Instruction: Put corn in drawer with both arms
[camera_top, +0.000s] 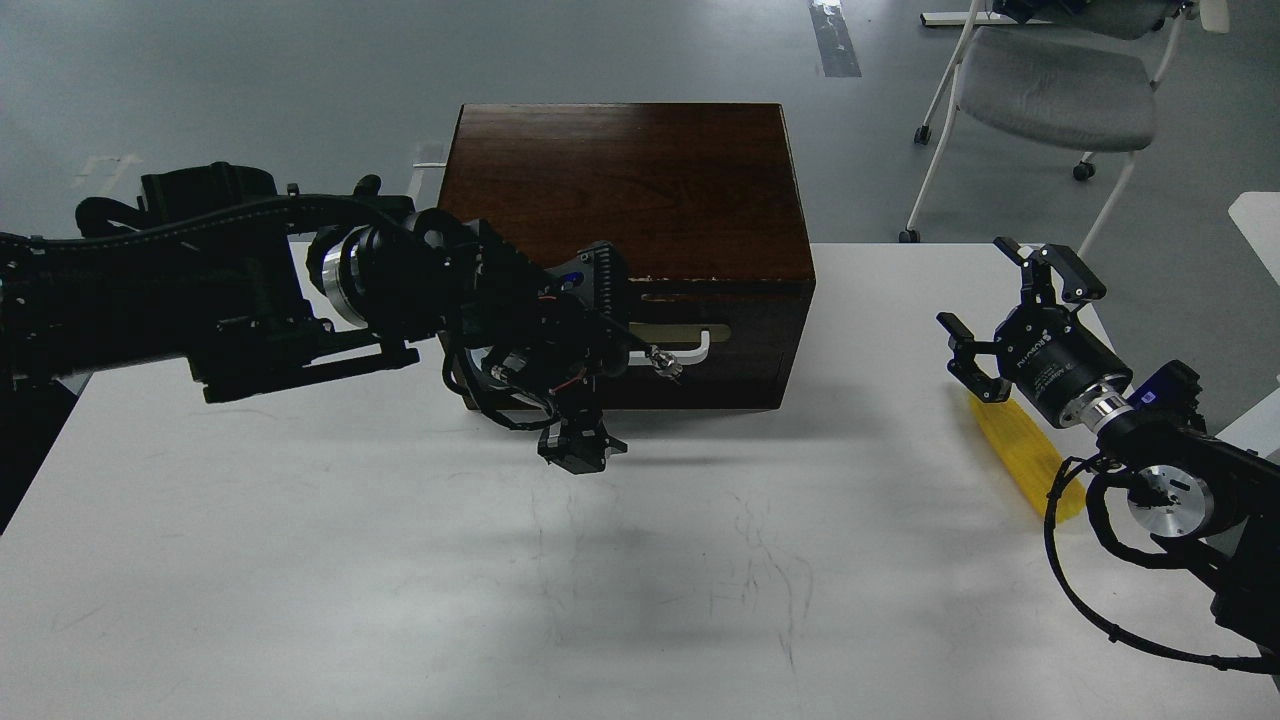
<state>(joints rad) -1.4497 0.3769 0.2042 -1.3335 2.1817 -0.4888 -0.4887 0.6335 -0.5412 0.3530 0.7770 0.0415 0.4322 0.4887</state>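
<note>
The dark brown wooden box (620, 180) stands at the back middle of the white table (400, 580). Its drawer front (750, 325), with brass plate and white bar handle (695, 350), looks closed. My left gripper (580, 448) hangs in front of the box's left half, just left of the handle. It is dark, and I cannot tell its fingers apart. The yellow corn (1022, 450) lies on the table at the right, partly hidden by my right arm. My right gripper (1005, 310) is open and empty, just above the corn's far end.
A grey wheeled chair (1060, 90) stands on the floor behind the table's right corner. A second white surface (1258, 215) shows at the right edge. My left arm spans the table's left side at box height.
</note>
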